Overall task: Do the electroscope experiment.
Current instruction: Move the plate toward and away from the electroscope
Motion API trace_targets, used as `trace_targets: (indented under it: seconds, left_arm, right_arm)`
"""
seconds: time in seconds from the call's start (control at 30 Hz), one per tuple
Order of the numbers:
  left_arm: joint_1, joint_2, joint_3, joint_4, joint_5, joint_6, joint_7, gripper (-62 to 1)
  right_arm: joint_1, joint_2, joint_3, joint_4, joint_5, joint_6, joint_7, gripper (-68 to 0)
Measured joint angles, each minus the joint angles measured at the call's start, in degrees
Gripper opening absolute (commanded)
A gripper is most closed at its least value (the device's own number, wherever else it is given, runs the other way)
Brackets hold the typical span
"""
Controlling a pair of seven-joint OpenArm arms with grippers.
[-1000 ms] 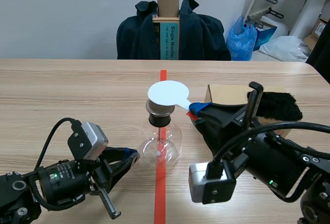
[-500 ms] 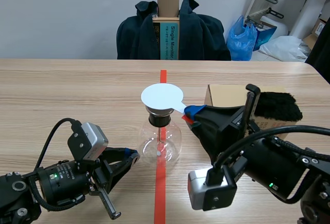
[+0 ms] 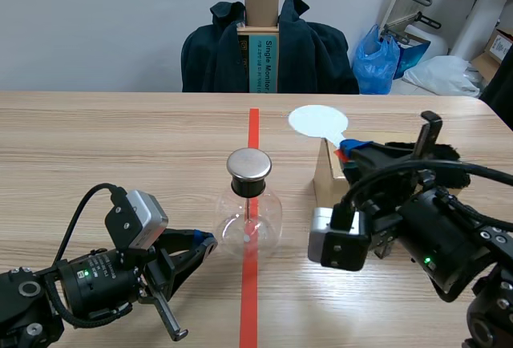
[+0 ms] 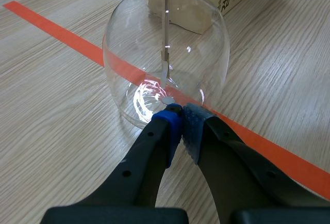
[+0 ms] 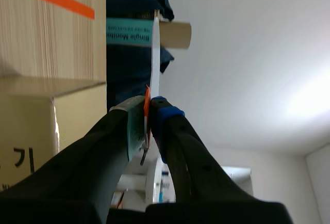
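"Two pincers in play. Where does the left pincer (image 3: 210, 241) sit?"

"Low on the table (image 3: 96, 147), by the foot of the electroscope flask (image 3: 249, 218). Its wrist view shows the pads pressed together with nothing between them, and the left pincer (image 4: 181, 122) tip is right at the glass. I cannot tell whether it touches."

"And the flask itself?"

"It stands upright on the red tape line (image 3: 248, 316), near the middle of the table. A round metal cap (image 3: 248, 164) sits on a dark stopper at its neck. A thin rod (image 4: 165, 33) hangs down inside the flask (image 4: 165, 53), with a small foil leaf at its lower end. The leaf is too small for me to say how it hangs."

"What has the right pincer (image 3: 348, 149) got?"

"It is clamped on the orange handle (image 5: 146, 105) of a white disc (image 3: 318, 120). In its wrist view the right pincer (image 5: 148, 111) has the handle nipped between the grey-green pad and the blue one. The disc (image 5: 154, 53) shows edge-on ahead of the tips."

"Where is the disc relative to the cap?"

"It is held up in the air to the right of the tape line, well apart from the cap. A cardboard box (image 3: 324, 178) stands on the table just below it, beside the flask."

"Anything behind the table?"

"A chair draped with a dark jacket (image 3: 317, 51) and a blue bag (image 3: 377, 61)."
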Motion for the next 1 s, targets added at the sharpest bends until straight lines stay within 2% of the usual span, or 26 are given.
trace_targets:
  seconds: [0.17,0.4,1.0]
  left_arm:
    - [0.00,0.00,0.00,0.00,0.02,0.00,0.00,-59.0]
    - [0.00,0.00,0.00,0.00,0.04,0.00,-0.66,-59.0]
    - [0.00,0.00,0.00,0.00,0.13,0.00,-0.83,-59.0]
  right_arm:
    - [0.00,0.00,0.00,0.00,0.00,0.00,-6.10,-66.7]
    - [0.00,0.00,0.00,0.00,0.00,0.00,-6.82,-66.7]
    - [0.00,0.00,0.00,0.00,-0.04,0.00,18.69,-66.7]
